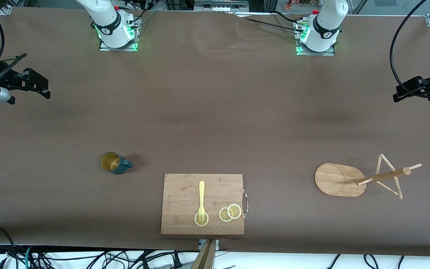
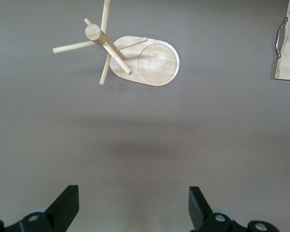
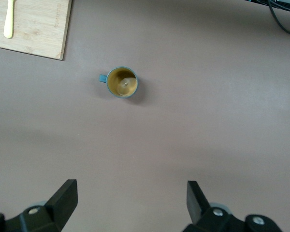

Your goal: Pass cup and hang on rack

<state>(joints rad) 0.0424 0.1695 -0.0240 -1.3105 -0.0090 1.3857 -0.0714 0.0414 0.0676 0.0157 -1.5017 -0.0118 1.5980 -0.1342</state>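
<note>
While neither arm has engaged, the right end effector hangs released over bare worktop at its own end; the cup stands upright below it, toward the front camera, presumably staged for a right-arm pick; a cutting board sits mid-worktop; the rack lies under the released left end effector, placed for the left arm to hang after the handover.

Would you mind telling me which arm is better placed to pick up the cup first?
The right arm. The cup stands upright toward its end of the table, and the open right gripper looks down on it. The left gripper, also open, hangs over the rack's end, suited to receive.
</note>
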